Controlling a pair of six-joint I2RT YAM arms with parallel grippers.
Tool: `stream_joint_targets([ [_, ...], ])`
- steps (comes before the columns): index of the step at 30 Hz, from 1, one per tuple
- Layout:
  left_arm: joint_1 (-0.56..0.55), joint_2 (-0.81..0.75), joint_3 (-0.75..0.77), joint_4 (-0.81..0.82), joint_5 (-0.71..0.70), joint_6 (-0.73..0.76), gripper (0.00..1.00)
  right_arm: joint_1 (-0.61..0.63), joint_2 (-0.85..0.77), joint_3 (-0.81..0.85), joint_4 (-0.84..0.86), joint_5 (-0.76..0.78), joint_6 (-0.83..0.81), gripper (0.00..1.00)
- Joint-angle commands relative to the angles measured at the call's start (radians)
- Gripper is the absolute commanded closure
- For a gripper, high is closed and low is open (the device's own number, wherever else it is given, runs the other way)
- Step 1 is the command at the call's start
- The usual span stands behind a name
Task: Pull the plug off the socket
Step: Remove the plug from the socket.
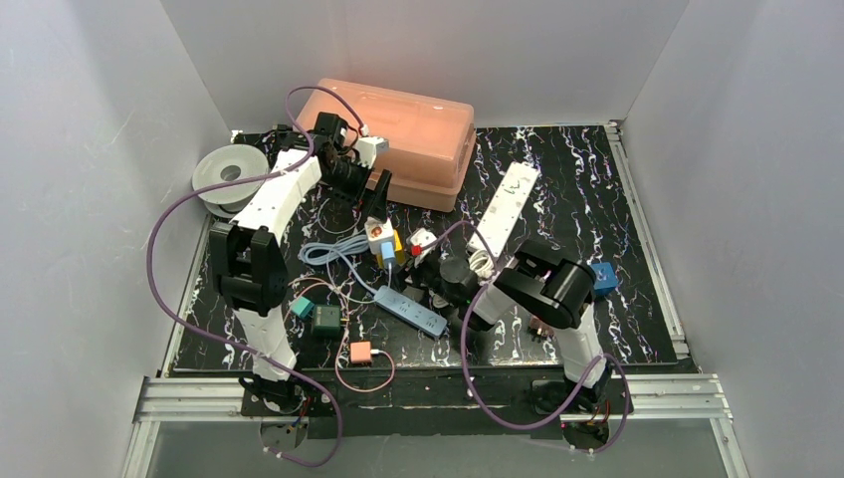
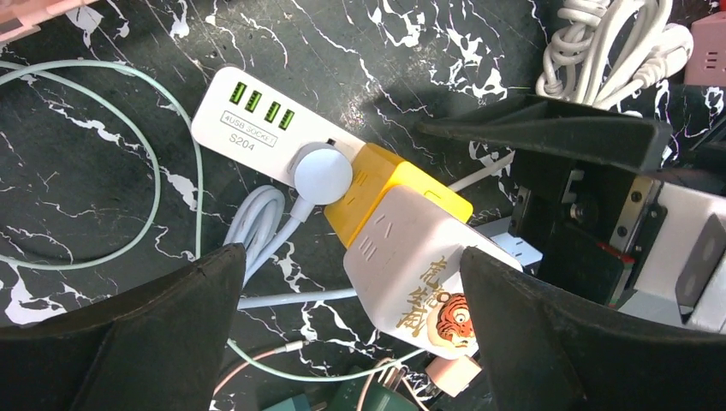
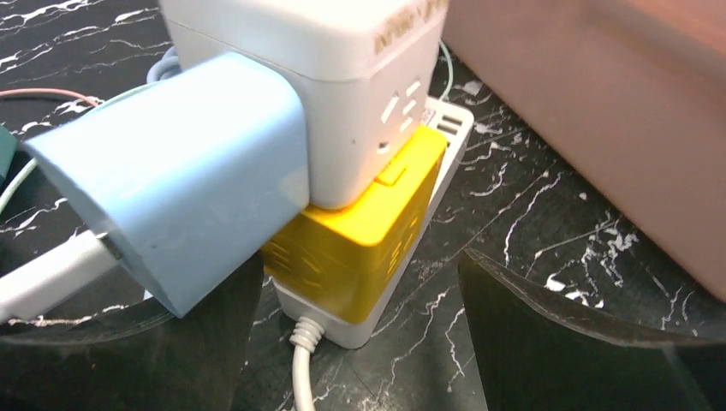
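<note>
Left end effector (image 2: pixel 351 257): jaws spread wide, hanging over the stacked sockets; the white cube socket with a tiger print (image 2: pixel 419 274) sits between its fingers, with a clear gap on one side and the other finger just beside the cube. I cannot tell whether that finger touches it.
Right end effector (image 3: pixel 360 265): jaws also apart and gripping nothing, low over the black marbled surface (image 3: pixel 531 214) and facing the same stack from the side.
Plug: a light blue, rounded plastic plug (image 3: pixel 171 180) is seated in a side face of the white cube socket, and its white cord leaves toward the left edge of the right wrist view.
Stack: the white cube socket rests on a yellow cube adapter (image 3: pixel 360 231), which sits in a flat white USB power strip with green ports (image 2: pixel 257 120).
Beside the stack: a round light blue plug (image 2: pixel 324 174) is pushed into that strip, touching the yellow cube's edge.
Backdrop: a pink plastic lidded box (image 1: pixel 408 139) stands at the far side, near the stack.
Elsewhere: a long white power strip (image 1: pixel 508 199) lies right of the stack, and a long blue power strip (image 1: pixel 410 311) lies nearer the arm bases.
</note>
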Motion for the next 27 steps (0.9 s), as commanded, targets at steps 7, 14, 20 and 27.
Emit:
stream_joint_targets([
  [7, -0.015, 0.024, -0.031, -0.147, -0.084, -0.023, 0.07, 0.058, 0.085, 0.098, 0.228, 0.177, -0.071, 0.07],
  [14, -0.012, -0.061, -0.09, -0.172, -0.056, -0.041, 0.07, 0.058, 0.01, -0.032, 0.257, 0.333, -0.012, 0.09],
  [20, 0.023, -0.122, -0.111, -0.193, -0.061, -0.021, 0.02, 0.055, -0.113, -0.191, 0.2, 0.394, 0.036, 0.1],
  [27, 0.068, -0.156, -0.055, -0.223, -0.061, 0.005, 0.02, 0.054, -0.243, -0.29, 0.069, 0.371, 0.144, 0.08],
])
